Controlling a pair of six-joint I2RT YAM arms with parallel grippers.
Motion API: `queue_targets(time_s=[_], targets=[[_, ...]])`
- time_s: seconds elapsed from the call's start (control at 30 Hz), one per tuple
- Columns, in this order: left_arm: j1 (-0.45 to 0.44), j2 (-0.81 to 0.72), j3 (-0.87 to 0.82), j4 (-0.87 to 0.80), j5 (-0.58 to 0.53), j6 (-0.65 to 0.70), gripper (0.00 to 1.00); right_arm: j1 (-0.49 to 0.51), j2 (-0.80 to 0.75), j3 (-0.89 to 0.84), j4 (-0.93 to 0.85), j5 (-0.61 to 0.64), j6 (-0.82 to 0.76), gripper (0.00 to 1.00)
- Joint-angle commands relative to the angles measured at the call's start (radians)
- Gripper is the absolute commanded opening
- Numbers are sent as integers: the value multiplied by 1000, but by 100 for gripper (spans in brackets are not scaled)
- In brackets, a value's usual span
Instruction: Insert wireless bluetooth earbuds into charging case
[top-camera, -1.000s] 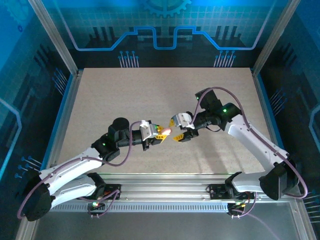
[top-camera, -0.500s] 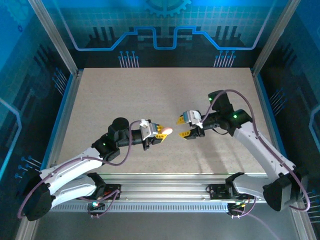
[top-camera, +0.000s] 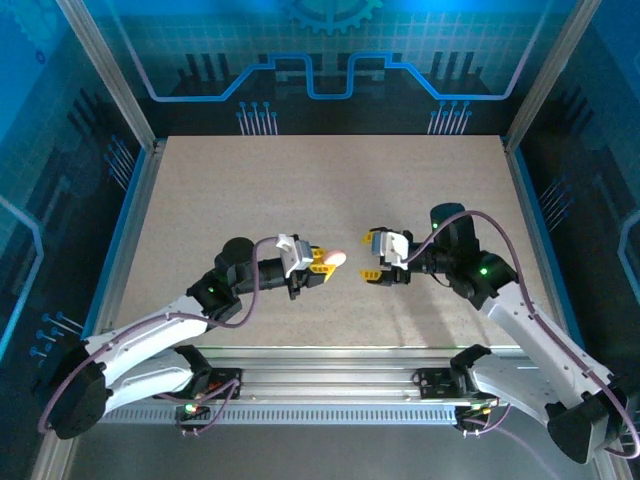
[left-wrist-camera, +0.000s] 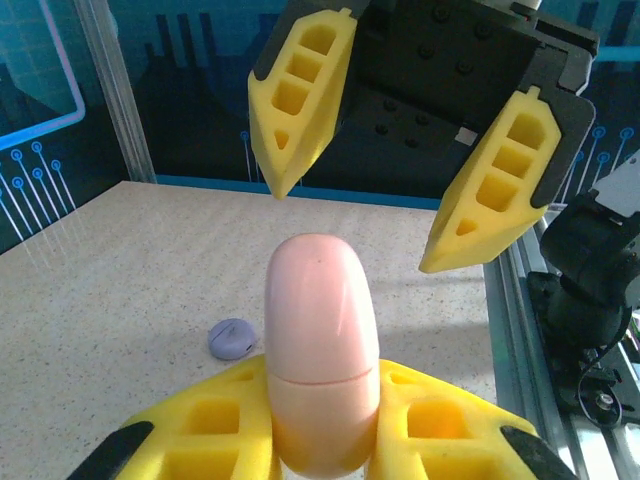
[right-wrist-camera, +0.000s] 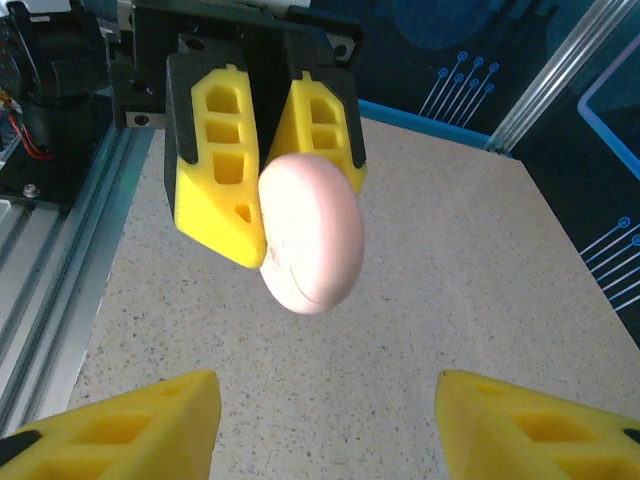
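A pale pink charging case (top-camera: 335, 259), closed along its seam, is held up above the table. My left gripper (top-camera: 324, 265) is shut on it, its yellow fingers (left-wrist-camera: 205, 425) pressed against both sides of the case (left-wrist-camera: 320, 350). My right gripper (top-camera: 369, 256) faces it from the right with a gap between them, open and with nothing between its fingers (right-wrist-camera: 140, 425). In the right wrist view the pink case (right-wrist-camera: 310, 235) hangs ahead in the left gripper's fingers (right-wrist-camera: 215, 195). The earbuds are out of view.
A small lilac round case (left-wrist-camera: 232, 338) lies on the speckled table (top-camera: 250, 190) beyond the pink case. Blue walls and metal posts (top-camera: 112, 85) ring the table, and an aluminium rail (top-camera: 330, 385) runs along the near edge.
My right gripper has drawn back to the right, away from the pink case, and its jaws stand wider. The left gripper keeps its hold, shifted only slightly.
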Motion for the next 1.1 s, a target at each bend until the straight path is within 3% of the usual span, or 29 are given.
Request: queue_targets(time_s=[0.0,0.6,0.8,1.07], targets=[[7,12,-13,77,36,-40,19,11,30,14,-19,-67,-14,58],[7,45,-13,155,141,-60,18,36,259,228,-297,-347,-160,45],[7,46,-15,160,143,-59,18,36,284,239,-316,-376,-173,39],[7,52,-11,157,137,-57,19,37,301,245,-323,-363,-172,19]])
